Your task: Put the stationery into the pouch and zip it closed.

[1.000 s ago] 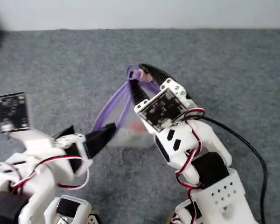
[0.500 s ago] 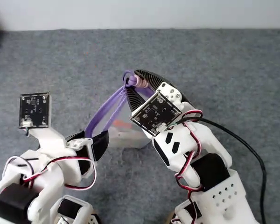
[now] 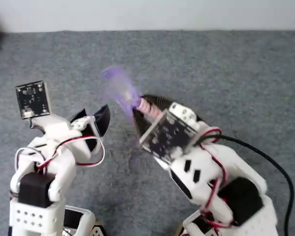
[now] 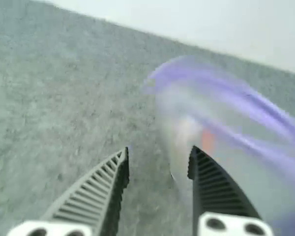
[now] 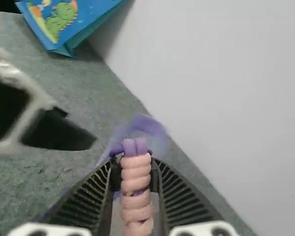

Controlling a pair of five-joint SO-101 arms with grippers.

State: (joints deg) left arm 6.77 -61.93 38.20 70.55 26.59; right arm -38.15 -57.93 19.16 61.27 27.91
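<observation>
Clearly the pull is the handle for everything at this point: the right tool (image 5: 132, 164) is clamped on the pink coiled pull (image 5: 135, 184) of the zipper. Its two fingers press the coil from either side, and the purple loop (image 5: 135, 146) that ties the coil on pokes out just past the fingertips. Gripping there suits the zipping step, since the coil looks like the one part thick enough to pinch and drag along the track. The pouch (image 4: 226, 147) hangs from that pull, off the desk (image 3: 226, 69) as far as I can judge. It has a clear body with purple trim and is too blurred to trace. An orange item (image 4: 208, 140) shows through its wall, so at least part of the stationery seems to be inside. Whether the zipper is run fully shut I cannot tell. The left tool (image 4: 158, 152) has its fingers apart with nothing between them, just beside the pouch and pointed toward it. In the high view it is near the right tool's tip without touching it. That spread, empty stance would suit pinning the pouch's far end. A pull dragged with no counter-hold would likely carry the whole pouch along rather than move the slider. A blue picture book (image 5: 64, 19) sits by the wall at the desk's edge.
</observation>
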